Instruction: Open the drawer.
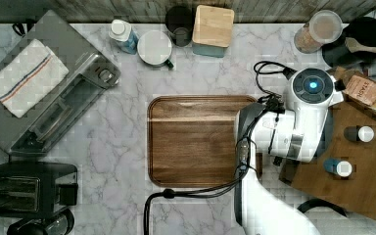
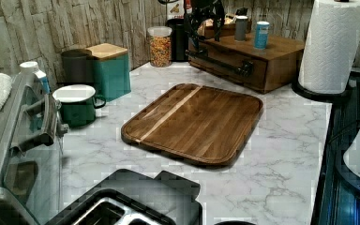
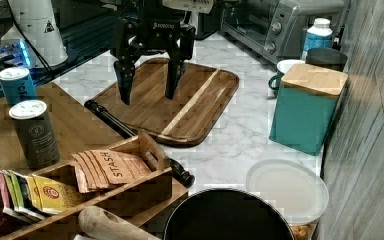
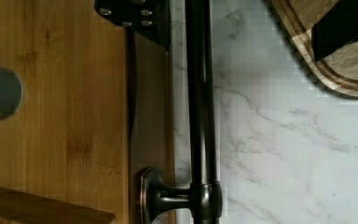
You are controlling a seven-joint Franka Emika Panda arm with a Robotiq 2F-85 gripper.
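Above the bar handle of the drawer, my gripper is hanging with fingers spread, grasping nothing. Drawer is sitting closed in its wooden cabinet on the marble worktop, beside the tray.

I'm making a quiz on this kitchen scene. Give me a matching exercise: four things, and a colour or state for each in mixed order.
Things:
1. gripper
2. drawer
3. canister
4. tray

States:
A. teal with a wooden lid
B. open above the black handle
C. flat on the marble, bare
D. shut

Pairs: 1-B, 2-D, 3-A, 4-C
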